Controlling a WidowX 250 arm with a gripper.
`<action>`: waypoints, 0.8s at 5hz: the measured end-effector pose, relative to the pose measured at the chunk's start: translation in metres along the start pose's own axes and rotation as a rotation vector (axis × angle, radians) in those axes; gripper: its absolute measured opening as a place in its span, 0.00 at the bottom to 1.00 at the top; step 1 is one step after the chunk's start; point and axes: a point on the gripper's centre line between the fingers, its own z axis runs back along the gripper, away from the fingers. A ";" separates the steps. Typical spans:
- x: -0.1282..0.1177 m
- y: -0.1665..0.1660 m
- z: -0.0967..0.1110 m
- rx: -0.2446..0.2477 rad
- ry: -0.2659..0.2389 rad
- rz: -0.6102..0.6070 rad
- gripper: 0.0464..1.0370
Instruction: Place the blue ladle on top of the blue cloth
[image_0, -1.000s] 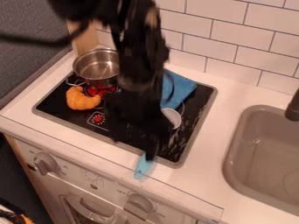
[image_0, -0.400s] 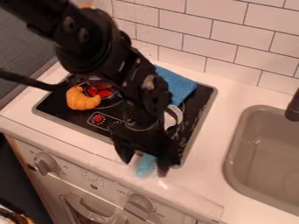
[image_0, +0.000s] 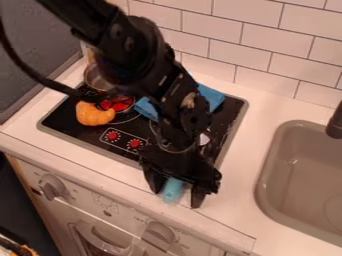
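My gripper (image_0: 176, 198) is low over the front edge of the stove, its fingers apart on either side of the light blue handle of the ladle (image_0: 174, 189). Part of the ladle's pale bowl shows behind the gripper, at the right of the stovetop; the arm hides the stretch between bowl and handle. The blue cloth (image_0: 211, 96) lies across the back of the stovetop, its middle covered by the arm, with another part of it showing left of the arm.
An orange croissant-shaped toy (image_0: 93, 114) sits on the left of the black stovetop (image_0: 62, 116). Behind it a metal pot (image_0: 95, 79) is partly covered by the arm. To the right is a grey sink (image_0: 294, 185) with a dark faucet (image_0: 335, 122); tiled wall stands behind.
The gripper has come down toward the front edge and, since the middle frame, shifted slightly right. The ladle's handle and bowl appear a little farther right than before.
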 end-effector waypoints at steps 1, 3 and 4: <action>0.001 -0.001 0.000 0.012 0.031 -0.001 0.70; 0.001 0.001 0.006 0.044 0.093 -0.099 0.31; 0.033 0.004 0.043 0.014 0.007 -0.178 0.31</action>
